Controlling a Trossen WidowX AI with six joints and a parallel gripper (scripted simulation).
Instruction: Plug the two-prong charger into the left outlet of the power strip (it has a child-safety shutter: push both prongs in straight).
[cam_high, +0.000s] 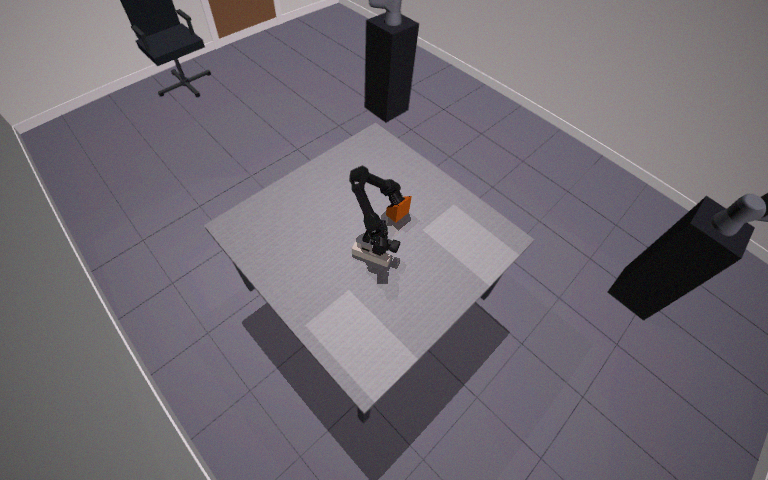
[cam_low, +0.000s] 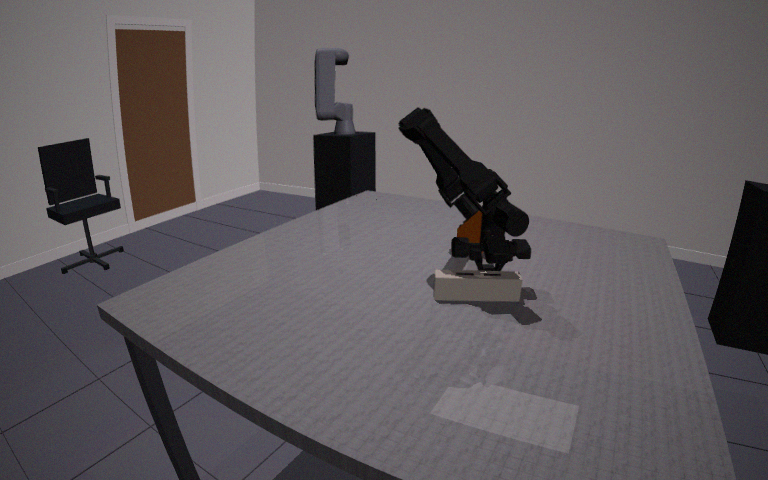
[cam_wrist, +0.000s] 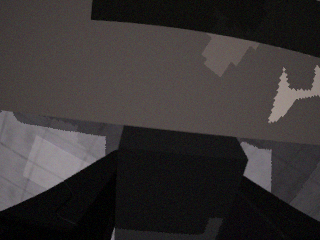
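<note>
From the top view, the arm (cam_high: 368, 209) is folded over and the jaws (cam_high: 380, 249) sit right on top of the power strip (cam_high: 370, 255), which lies on the table (cam_high: 283, 249). Everything is tiny from up there, so the charger itself can't be made out. An orange block (cam_high: 398, 209) stands on the table behind the jaws, well apart from the strip.

The side view is clearer. The jaws point straight down and hang just above the strip's top face, over the right-hand dark slot as this camera sees it. I can't tell from here whether that's the strip's own left outlet. Almost no gap shows under the jaws.

The wrist view is the good one. The jaws are clenched on the charger (cam_wrist: 176, 180), its dark body between them. The front edge of the charger sits flush against the pale face of the strip directly ahead, and no prongs show in between. My read is that the prongs are in or nearly fully in. What's left would be confirming it's seated, letting go and backing off.
</note>
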